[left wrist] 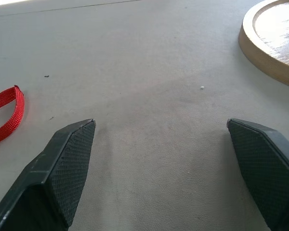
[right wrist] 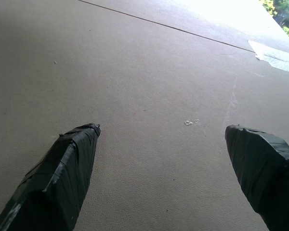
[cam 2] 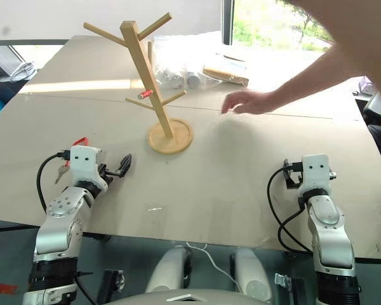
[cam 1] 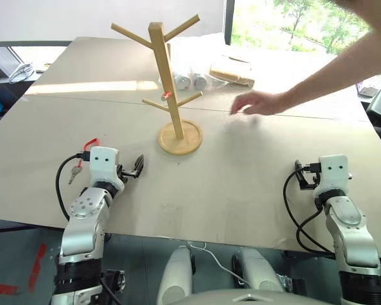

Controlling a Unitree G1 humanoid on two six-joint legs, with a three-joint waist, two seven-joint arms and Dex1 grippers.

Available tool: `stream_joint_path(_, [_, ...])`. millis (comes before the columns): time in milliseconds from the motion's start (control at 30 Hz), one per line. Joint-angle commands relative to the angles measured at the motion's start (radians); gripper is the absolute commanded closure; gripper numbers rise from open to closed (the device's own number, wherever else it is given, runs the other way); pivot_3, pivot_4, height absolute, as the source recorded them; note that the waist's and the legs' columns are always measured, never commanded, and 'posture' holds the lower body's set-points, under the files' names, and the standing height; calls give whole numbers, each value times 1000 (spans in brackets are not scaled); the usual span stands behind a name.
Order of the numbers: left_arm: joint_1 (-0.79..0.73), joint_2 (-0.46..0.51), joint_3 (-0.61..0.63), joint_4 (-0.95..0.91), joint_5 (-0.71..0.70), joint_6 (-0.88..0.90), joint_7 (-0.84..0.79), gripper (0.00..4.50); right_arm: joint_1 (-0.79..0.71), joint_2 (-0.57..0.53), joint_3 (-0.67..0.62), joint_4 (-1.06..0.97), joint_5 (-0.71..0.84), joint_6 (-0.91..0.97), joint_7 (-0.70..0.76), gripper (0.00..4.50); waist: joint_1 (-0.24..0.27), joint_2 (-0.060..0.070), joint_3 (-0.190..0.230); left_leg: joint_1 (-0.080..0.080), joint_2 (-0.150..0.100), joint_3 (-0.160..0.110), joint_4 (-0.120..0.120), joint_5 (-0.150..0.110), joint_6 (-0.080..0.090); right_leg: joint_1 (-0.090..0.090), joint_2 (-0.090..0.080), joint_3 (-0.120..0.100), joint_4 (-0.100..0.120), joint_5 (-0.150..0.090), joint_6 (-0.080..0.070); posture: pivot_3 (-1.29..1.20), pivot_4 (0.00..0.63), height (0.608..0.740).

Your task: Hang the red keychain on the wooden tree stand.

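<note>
Red keychain (cam 1: 90,144) lies just beside the open left tool (left wrist: 161,159)

Head cameras overlook the table (cam 1: 241,184); wrist cameras skim its surface closely.

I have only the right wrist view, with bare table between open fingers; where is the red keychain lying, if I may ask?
Observer: The keychain lies on the table, just left of the left gripper.
Operator: Thank you. Is that gripper holding anything?
Observer: No, its fingers are open, with nothing between them.
Operator: And where is the stand?
Observer: The stand is upright mid-table, ahead and to the right of the left gripper.
</note>
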Motion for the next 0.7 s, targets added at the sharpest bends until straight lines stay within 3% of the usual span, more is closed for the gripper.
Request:
stream_joint_path(33, [35,24,47,-98,-51,45,-28,0,-31,-16,12,-34,11,-1,28,47,-2,0,0,0,0,0,0,0,0,0,0,0,0,0,0,0,150,740])
stream_joint_path(233, [136,178,261,-300,-271,251,-153,0,-217,-91,115,-39,175,83,304,47,-21,0,1,1,1,0,0,0,0,-1,1,1,1,0,0,0,150,740])
stream_joint_path(400, [151,375,428,-174,-361,357,-297,0,-326,-198,210,-109,417,230,631,47,-7,0,2,0,0,0,0,0,0,0,0,-1,-2,0,0,0,150,740])
stream_joint_path(533, [115,505,394,63,-338,325,-433,0,-415,-263,280,-117,528,292,803,47,-4,0,2,1,0,0,-1,0,0,0,0,-1,-1,-1,-1,0,150,740])
stream_joint_path(700, [-32,579,278,360,-265,204,-535,0,-494,-261,324,-89,563,301,857,47,0,-1,2,0,0,-1,0,0,0,0,0,-2,-1,-1,-1,0,150,740])
